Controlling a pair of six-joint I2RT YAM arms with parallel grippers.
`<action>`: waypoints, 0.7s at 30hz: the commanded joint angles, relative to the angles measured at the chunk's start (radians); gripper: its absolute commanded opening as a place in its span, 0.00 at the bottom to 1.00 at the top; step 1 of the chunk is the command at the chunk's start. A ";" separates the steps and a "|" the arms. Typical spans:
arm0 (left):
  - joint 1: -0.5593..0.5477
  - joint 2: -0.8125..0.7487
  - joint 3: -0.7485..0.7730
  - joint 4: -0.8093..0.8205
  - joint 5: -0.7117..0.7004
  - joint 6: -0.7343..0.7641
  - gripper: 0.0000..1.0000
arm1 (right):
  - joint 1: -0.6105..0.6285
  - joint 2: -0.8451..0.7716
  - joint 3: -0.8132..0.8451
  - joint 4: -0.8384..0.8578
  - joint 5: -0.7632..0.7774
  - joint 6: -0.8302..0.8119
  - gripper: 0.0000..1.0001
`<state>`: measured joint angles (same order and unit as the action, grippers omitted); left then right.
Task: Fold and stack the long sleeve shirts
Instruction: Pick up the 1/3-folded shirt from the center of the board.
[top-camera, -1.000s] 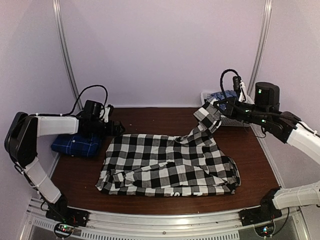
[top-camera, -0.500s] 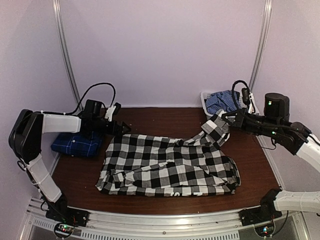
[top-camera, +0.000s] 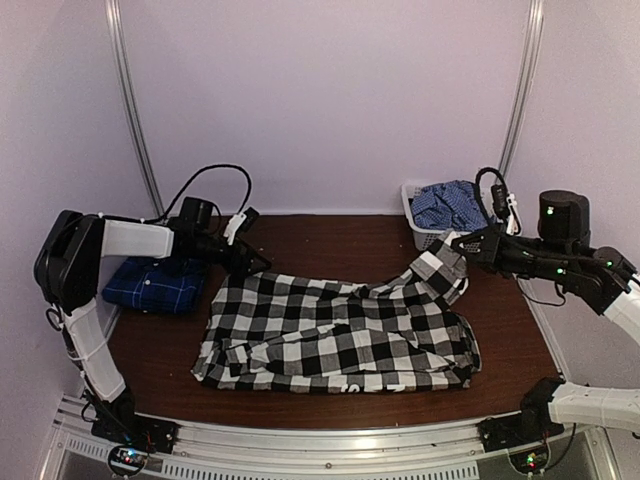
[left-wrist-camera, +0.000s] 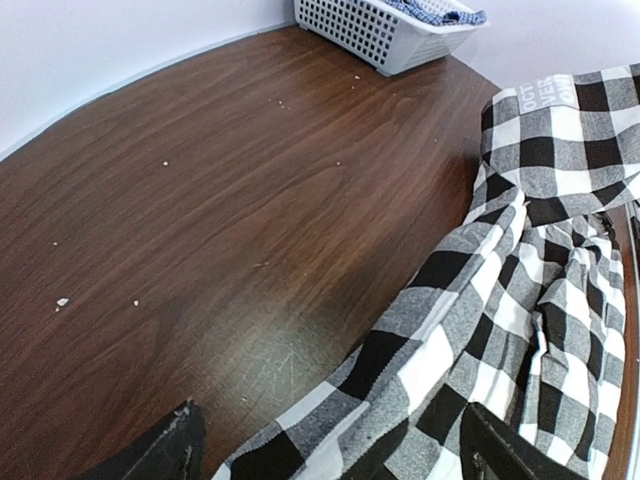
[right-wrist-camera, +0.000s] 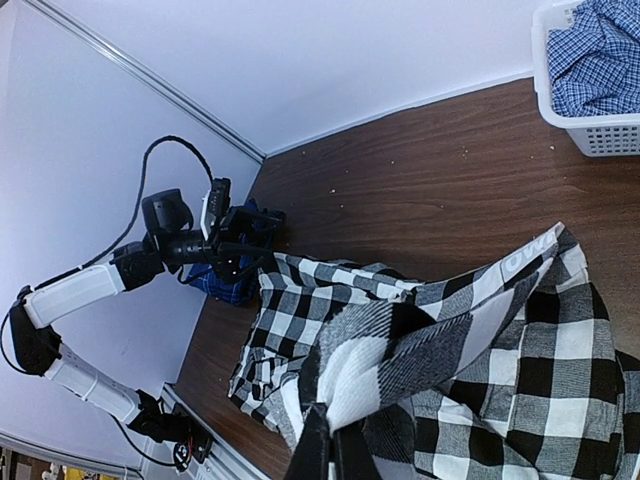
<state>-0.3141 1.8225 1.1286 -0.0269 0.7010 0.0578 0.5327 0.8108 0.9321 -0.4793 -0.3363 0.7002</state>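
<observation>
The black-and-white checked shirt (top-camera: 340, 335) lies spread in the middle of the table. My right gripper (top-camera: 464, 244) is shut on its far right sleeve and holds that cloth above the table; in the right wrist view the gripper (right-wrist-camera: 328, 445) pinches a bunched fold of the shirt (right-wrist-camera: 450, 340). My left gripper (top-camera: 256, 263) is open at the shirt's far left corner. In the left wrist view its fingertips (left-wrist-camera: 178, 446) stand wide apart low over the table, with the shirt's edge (left-wrist-camera: 420, 370) between them. The dark blue plaid shirt (top-camera: 155, 285) lies folded at the far left.
A white basket (top-camera: 425, 222) with blue checked cloth in it stands at the back right, and also shows in the left wrist view (left-wrist-camera: 370, 35) and the right wrist view (right-wrist-camera: 600, 135). Bare brown table (top-camera: 330, 240) lies behind the shirt.
My right gripper has moved right and lower with the sleeve still in it. My left gripper has moved right, from over the blue shirt to the checked shirt's far left corner.
</observation>
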 joint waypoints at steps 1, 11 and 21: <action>0.006 0.073 0.083 -0.096 0.038 0.127 0.88 | 0.006 -0.019 0.027 -0.042 -0.017 0.016 0.00; 0.006 0.149 0.164 -0.249 0.041 0.250 0.76 | 0.005 0.008 0.027 -0.029 -0.024 0.013 0.00; 0.006 0.175 0.191 -0.281 0.060 0.258 0.32 | 0.006 0.014 0.000 -0.013 -0.022 0.009 0.00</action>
<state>-0.3141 1.9930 1.2926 -0.2947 0.7345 0.2955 0.5327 0.8299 0.9318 -0.5125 -0.3515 0.7105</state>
